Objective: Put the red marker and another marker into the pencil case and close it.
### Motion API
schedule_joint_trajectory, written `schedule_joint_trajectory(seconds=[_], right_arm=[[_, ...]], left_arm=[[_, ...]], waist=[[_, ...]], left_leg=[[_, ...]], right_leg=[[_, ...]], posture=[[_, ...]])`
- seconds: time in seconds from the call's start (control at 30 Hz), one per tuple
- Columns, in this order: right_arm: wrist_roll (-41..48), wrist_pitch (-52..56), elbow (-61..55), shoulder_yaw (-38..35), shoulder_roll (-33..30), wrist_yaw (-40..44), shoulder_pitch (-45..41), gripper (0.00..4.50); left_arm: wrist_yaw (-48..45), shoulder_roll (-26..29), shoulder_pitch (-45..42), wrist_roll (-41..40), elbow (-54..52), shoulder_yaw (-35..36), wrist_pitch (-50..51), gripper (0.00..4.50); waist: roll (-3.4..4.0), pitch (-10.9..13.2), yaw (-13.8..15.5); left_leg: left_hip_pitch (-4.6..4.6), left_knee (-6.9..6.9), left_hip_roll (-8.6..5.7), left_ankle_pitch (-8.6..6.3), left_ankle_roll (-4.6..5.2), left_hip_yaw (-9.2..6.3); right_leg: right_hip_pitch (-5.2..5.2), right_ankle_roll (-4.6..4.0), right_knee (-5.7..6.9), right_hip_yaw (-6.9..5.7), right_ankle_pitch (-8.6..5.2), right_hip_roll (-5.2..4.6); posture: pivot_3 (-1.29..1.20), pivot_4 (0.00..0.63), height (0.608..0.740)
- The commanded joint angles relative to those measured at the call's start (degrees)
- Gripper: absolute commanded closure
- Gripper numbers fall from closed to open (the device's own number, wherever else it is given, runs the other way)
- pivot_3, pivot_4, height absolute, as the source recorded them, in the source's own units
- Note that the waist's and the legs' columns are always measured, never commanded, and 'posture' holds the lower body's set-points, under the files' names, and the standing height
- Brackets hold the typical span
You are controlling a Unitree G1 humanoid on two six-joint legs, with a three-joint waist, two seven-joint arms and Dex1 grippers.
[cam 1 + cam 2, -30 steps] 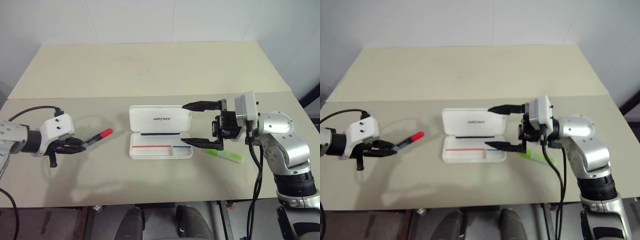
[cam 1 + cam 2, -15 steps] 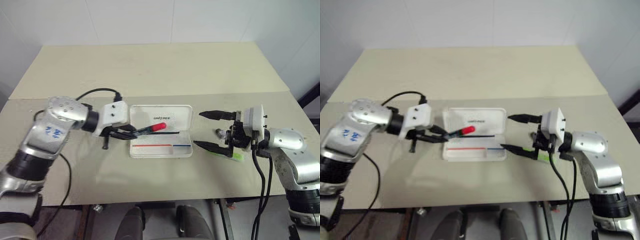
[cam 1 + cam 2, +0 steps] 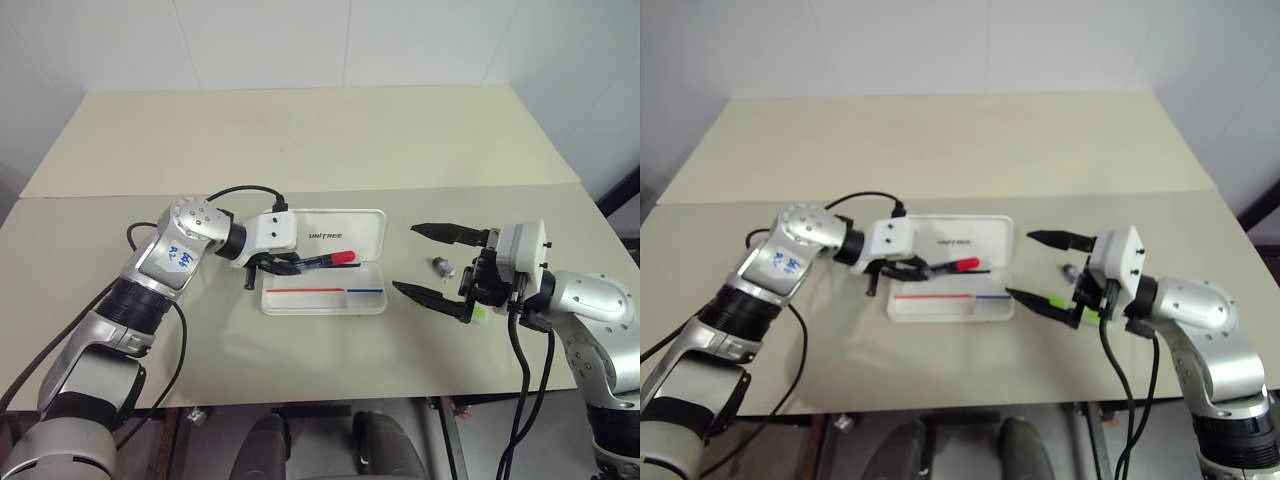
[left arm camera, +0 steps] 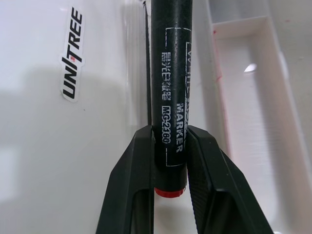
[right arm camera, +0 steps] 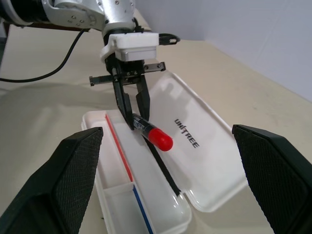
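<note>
Left claw (image 3: 284, 266) grips the slim black red-capped marker (image 3: 330, 259) over the hinge of the open white plastic pencil case (image 3: 324, 262). Right claw (image 3: 432, 263) gapes empty beside the case, the lime-green highlighter (image 3: 1068, 301) just under its lower finger on the table (image 3: 300, 140).

Right wrist view. Own right gripper (image 5: 165, 187) spread wide, one black textured finger (image 5: 73, 170) at each side edge, nothing between them but open air. Beyond: white pencil case (image 5: 204, 161) lying open on beige table (image 5: 44, 107), lid flat, "UNITREE" lettering on its inner face, red and blue stripes along the tray. Left gripper (image 5: 132, 108) pointing down over the case, fingers clamped on the black barrel of the red marker (image 5: 152, 133). Marker tilted, red cap over the hinge line, clear of the tray floor.
</note>
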Motion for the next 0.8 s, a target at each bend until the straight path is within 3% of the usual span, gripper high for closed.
schedule_joint_trajectory(seconds=[0.03, 0.37, 0.6, 0.8], right_arm=[[1.19, 0.07, -3.12, -1.84, -0.61, -1.23, 0.38, 0.00], [1.45, 0.19, -3.57, -1.62, -0.64, -2.32, 0.57, 0.00], [0.14, 5.21, -1.59, 0.33, -4.46, -1.42, -0.78, 0.00], [-0.02, 12.43, 0.84, 1.97, -12.35, 2.50, -2.06, 0.00]], left_arm=[[-1.43, -0.38, -1.91, 0.96, -0.11, 0.08, -1.01, 3.21], [-0.94, -4.06, -2.22, 0.36, -1.46, 1.83, 0.76, 0.03], [-3.21, -5.44, 0.56, -10.48, -12.23, 8.58, 7.18, 0.03], [-7.91, 3.46, 9.36, -18.57, -20.27, 16.52, 9.01, 0.03]], waist=[[0.00, 0.00, 0.02], [0.00, 0.00, 0.11], [0.00, 0.01, -0.03], [0.02, 0.01, -0.33]], left_leg=[[0.00, -0.01, 0.00, 0.00, 0.00, -0.01], [0.00, 0.04, -0.01, 0.01, 0.01, -0.02], [0.00, 0.03, 0.00, 0.01, 0.01, -0.03], [0.10, -0.02, 0.06, 0.01, 0.01, -0.01]], right_leg=[[0.00, 0.00, 0.00, -0.01, 0.00, 0.00], [0.05, 0.03, 0.00, 0.00, 0.01, -0.01], [0.05, 0.03, 0.00, 0.00, 0.02, -0.01], [0.06, -0.01, 0.00, 0.04, 0.00, 0.02]], posture=[[0.00, 0.150, 0.740], [0.00, 0.150, 0.740], [0.00, 0.150, 0.740], [0.00, 0.150, 0.740]])
